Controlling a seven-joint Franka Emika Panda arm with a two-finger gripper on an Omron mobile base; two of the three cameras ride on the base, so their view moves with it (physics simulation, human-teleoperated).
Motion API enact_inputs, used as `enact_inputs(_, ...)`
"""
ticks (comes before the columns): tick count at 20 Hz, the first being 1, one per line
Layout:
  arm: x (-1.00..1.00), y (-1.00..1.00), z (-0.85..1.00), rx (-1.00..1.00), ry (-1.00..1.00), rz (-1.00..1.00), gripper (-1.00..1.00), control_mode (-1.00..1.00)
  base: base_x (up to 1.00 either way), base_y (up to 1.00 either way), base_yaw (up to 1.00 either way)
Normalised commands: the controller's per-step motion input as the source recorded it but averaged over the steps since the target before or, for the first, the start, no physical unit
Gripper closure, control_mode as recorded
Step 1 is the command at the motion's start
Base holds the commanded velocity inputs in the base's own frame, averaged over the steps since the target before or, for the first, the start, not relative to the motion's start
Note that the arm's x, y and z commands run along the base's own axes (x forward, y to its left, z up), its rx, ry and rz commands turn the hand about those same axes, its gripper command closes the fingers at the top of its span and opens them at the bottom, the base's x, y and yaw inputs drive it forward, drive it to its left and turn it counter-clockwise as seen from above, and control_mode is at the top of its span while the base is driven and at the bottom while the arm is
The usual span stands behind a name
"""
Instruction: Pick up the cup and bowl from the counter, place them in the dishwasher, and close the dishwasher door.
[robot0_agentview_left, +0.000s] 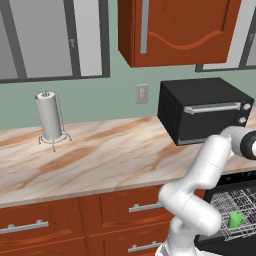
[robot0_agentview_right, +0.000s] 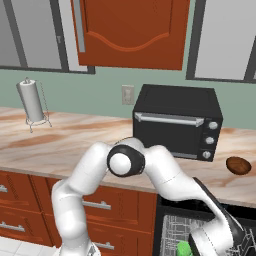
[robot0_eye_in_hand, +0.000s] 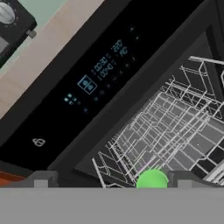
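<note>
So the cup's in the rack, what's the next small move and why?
Probably lift the hand up and out of the dishwasher. The green cup already sits in the wire rack, while the brown bowl is on the counter right of the toaster oven, so it comes next.

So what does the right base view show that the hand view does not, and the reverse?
Right base view alone: the brown bowl on the marbled stone counter, and the paper towel roll. Hand view alone: the dishwasher's lit blue control display. Both: the small green cup in the grey wire rack, and the black toaster oven.
</note>
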Motion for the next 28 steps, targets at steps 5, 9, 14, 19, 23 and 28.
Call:
enact_inputs(5,0.0,-0.11,0.25,0.23,0.13,-0.07,-1.0,-1.0,0.0,0.0,0.0)
enact_inputs(9,0.0,-0.06,0.29,0.03,0.05,0.0,-1.0,-1.0,0.0,0.0,0.0)
enact_inputs(14,0.0,-0.09,0.54,-0.03,0.0,-0.02,-1.0,-1.0,0.0,0.0,0.0)
enact_inputs(19,0.08,-0.05,0.58,-0.09,0.0,-0.03,-1.0,-1.0,0.0,0.0,0.0)
enact_inputs(23,0.19,-0.02,0.65,-0.05,0.01,-0.06,-1.0,-1.0,0.0,0.0,0.0)
enact_inputs(28,0.31,-0.03,0.83,0.0,0.0,-0.05,-1.0,-1.0,0.0,0.0,0.0)
